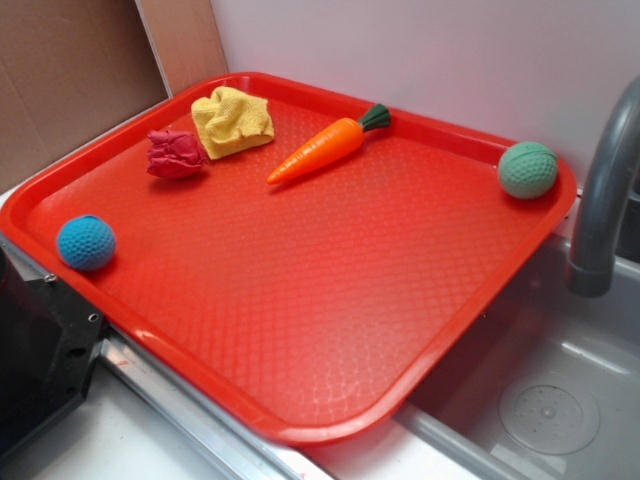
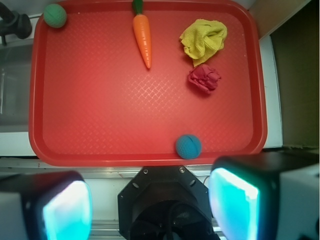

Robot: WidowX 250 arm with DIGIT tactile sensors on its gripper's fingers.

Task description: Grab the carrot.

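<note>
Gripper at wrist-view bottom, fingers spread wide, empty. Blue ball by near tray rim. Carrot at far edge, beside yellow cloth.

Tray middle wide open — bare red surface from near edge up toward the far side. Carrot lies apart from everything: open floor on its near side and toward the green ball, which sits well off in the far corner. Yellow cloth near the carrot's tip, not touching; crumpled red cloth just beside the yellow one. Blue ball at the near-left rim. Grey tap stands outside the tray's right edge — overhead obstacle there. Wall close behind the far rim.
</note>
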